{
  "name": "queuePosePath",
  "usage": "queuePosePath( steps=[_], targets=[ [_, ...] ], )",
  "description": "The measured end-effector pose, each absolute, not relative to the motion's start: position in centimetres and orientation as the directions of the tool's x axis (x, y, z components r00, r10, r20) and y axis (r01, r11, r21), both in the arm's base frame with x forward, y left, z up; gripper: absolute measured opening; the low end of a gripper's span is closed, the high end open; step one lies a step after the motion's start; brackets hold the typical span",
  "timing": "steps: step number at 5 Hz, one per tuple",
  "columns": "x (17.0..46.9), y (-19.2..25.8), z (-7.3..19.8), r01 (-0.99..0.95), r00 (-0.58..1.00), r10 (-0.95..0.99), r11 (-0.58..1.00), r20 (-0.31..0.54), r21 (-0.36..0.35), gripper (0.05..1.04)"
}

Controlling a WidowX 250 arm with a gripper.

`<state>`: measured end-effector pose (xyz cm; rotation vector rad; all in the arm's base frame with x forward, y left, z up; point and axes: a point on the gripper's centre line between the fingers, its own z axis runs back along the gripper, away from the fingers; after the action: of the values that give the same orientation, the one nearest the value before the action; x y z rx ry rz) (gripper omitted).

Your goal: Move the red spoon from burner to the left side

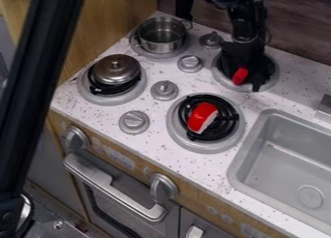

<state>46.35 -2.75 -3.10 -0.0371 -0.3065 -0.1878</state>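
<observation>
At the far left a thick black bar (38, 87) slants down and hides part of the cupboard front and floor behind it. Next come an oven knob (76, 138) and the oven handle (116, 186). Above them, a lidded pan (116, 70) sits on a burner, its black grate mostly covered. The speckled white worktop (152, 144) spreads between a light wood panel (126, 14) and a dark wood backboard (300, 31). Behind the pan stands a metal pot (160, 35), with grey stove knobs (164, 90) between the burners. On the front burner (178, 133) lies a red and white piece (202, 117), just in the way of a low pass towards me.

My end effector (251, 77) hangs over the back burner (223, 81), covering much of it. A red bit of what looks like the red spoon (240, 76) shows there against my black parts; the rest is hidden. I cannot tell whether my fingers are apart, together or clamped on it. To the right is the grey sink (249, 169), cut off by the view's edge, with a grey metal fitting (325, 106) also cut off.
</observation>
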Motion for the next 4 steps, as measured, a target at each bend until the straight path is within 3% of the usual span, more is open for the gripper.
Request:
queuePosePath(
  steps=[3, 4],
  targets=[
    [49.1, -1.7, -4.8, 0.098, 0.949, -0.106, 0.994, 0.296, 0.041, 0.98],
    [49.6, -1.5, -4.7, 0.091, 0.952, -0.102, 0.995, 0.288, 0.051, 0.912]
  ],
)
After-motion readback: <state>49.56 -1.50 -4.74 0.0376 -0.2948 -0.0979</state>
